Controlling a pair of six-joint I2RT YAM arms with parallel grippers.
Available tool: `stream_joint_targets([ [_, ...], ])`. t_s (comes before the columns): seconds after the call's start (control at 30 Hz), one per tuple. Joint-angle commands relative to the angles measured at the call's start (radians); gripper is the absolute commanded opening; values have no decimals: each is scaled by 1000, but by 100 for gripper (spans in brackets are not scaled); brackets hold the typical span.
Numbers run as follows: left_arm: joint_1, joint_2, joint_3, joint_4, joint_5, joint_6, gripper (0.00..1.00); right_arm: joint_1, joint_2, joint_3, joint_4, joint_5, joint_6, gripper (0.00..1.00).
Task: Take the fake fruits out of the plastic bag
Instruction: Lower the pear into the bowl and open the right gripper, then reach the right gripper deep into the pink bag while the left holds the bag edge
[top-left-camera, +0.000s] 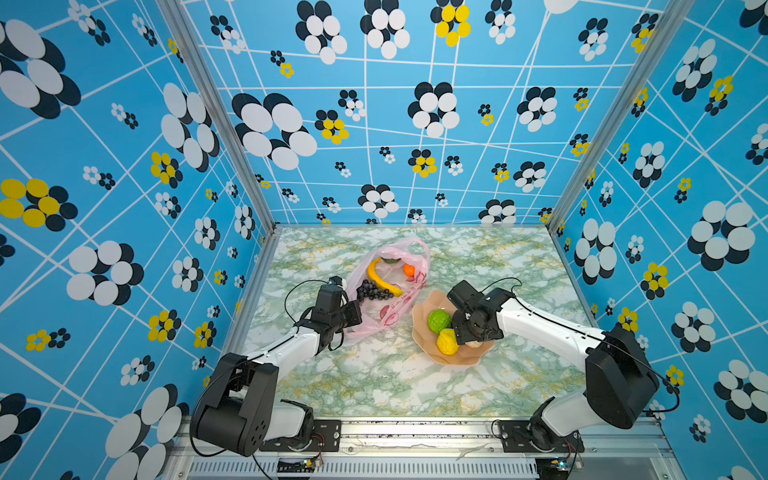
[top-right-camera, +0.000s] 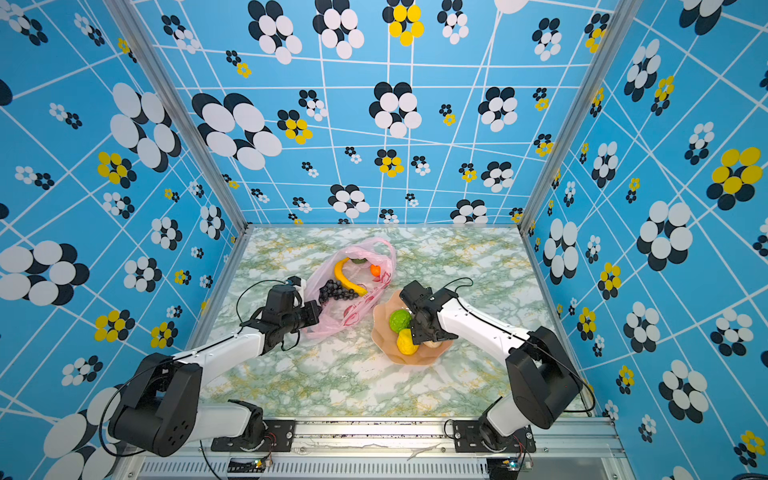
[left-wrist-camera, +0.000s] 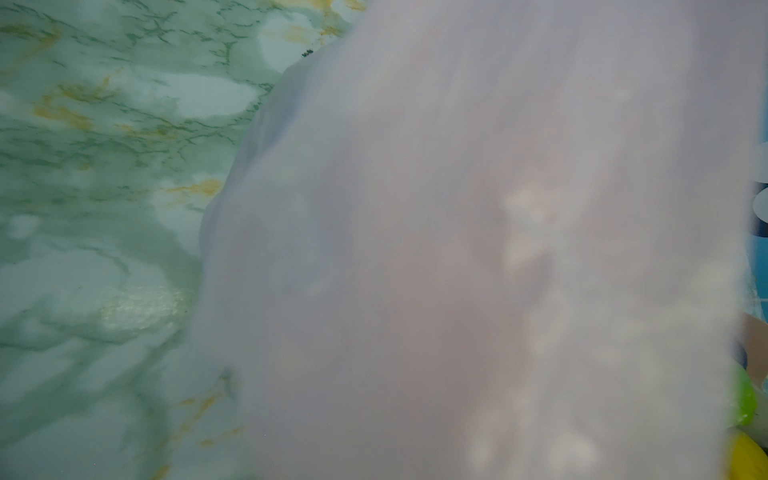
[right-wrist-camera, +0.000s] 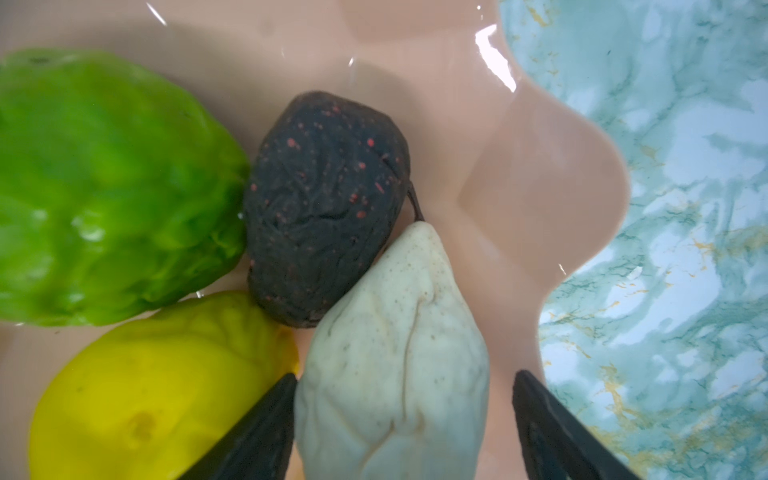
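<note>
Beige fruit (right-wrist-camera: 395, 365) lies in the dish (right-wrist-camera: 540, 187) between your right tool (right-wrist-camera: 405, 376), jaws parted, your left tool (top-left-camera: 341, 286) clamping the plastic bag (top-left-camera: 388, 320); next, likely, lift clear and reach for the banana (top-left-camera: 376, 274).

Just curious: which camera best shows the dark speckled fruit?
Right wrist view: the dark fruit sits close and sharp. In both top views the right arm covers it; the left wrist view misses it.

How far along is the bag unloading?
Done: green fruit, yellow fruit, dark fruit and beige fruit lie in the dish. In hand: right gripper open astride the beige fruit; left gripper shut on the bag at its edge. Left: banana, grapes, orange, second green fruit in the bag.
</note>
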Motion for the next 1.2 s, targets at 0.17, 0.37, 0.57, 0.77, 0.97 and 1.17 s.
stream_joint_targets([
  [0.17,-58,1,42,-1,10,60,0,42,-45,190,22,-18,-2,78],
  [0.37,-89,-37,34,11,4,83,0,108,113,367,204,-69,4,74],
  [0.57,-89,-41,28,18,7,72,0,115,375,621,359,-127,22,67],
  [0.77,-89,-63,21,24,18,62,0,104,638,883,356,-101,53,65],
  [0.97,-89,-136,0,23,32,37,0,73,837,1050,343,-77,124,65],
  [1.17,-107,-239,-33,-23,25,-7,0,59,979,1249,263,-44,148,66],
])
